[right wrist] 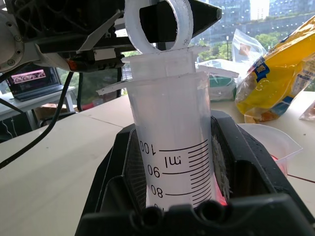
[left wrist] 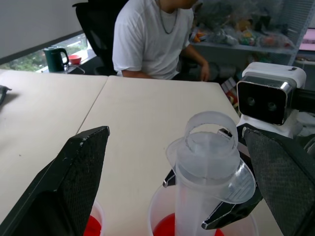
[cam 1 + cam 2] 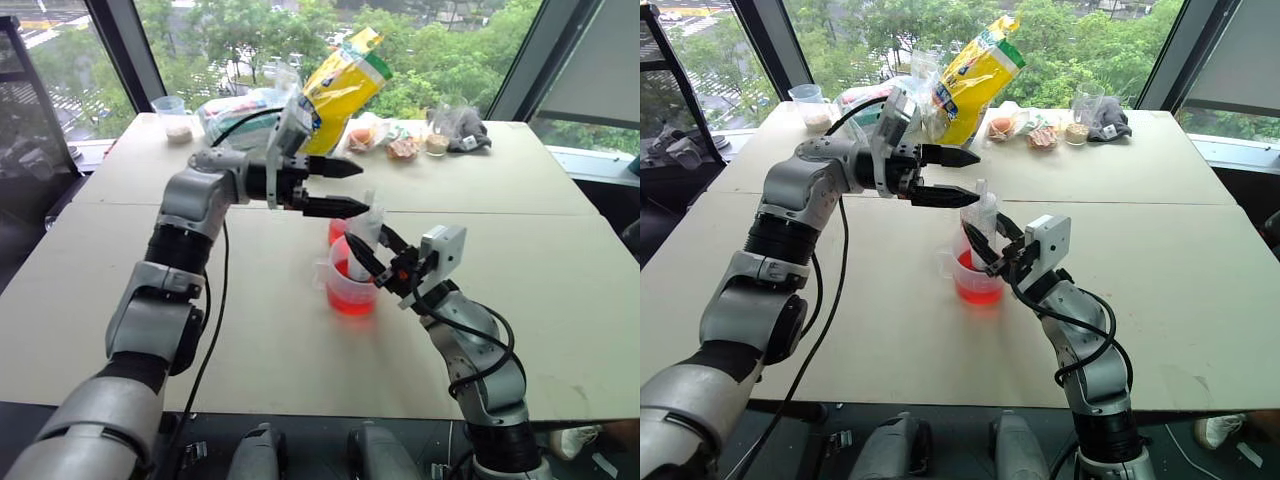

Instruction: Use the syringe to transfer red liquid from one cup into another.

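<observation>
Near the middle of the pale table point(image 3: 120, 300) stands the wide cup point(image 3: 975, 285), a clear measuring cup with a small side handle and red liquid point(image 3: 977, 288) in its lower part; it serves as the landmark for everything else.

Held upright over that wide cup is the syringe point(image 1: 172, 132), its barrel going down into the cup's mouth, with printed graduation marks on the barrel. The right gripper point(image 3: 985, 245) has its two black fingers clamped tight on the barrel, one on each side, just above the cup's rim. The plunger's ring point(image 2: 210, 129) sits low, close on top of the barrel flange.

Just above the wide cup and the plunger ring hovers the left gripper point(image 3: 335, 187), pointing sideways across the table. Its fingers are spread wide, one above the other, and they hold nothing; in the left wrist view they stand on either side of the plunger ring without touching it.

Directly behind the wide cup, with a clear gap between them, is the narrow cup point(image 3: 337, 231), also showing red at its base.

Well beyond the wide cup, along the far edge of the table, are a yellow bag point(image 3: 345, 85), a few small clear bags and cups, and a clear cup of beige grains point(image 3: 175, 120).

Across the table from the wide cup, in the left wrist view, sits a person in a white shirt point(image 2: 147, 39).
</observation>
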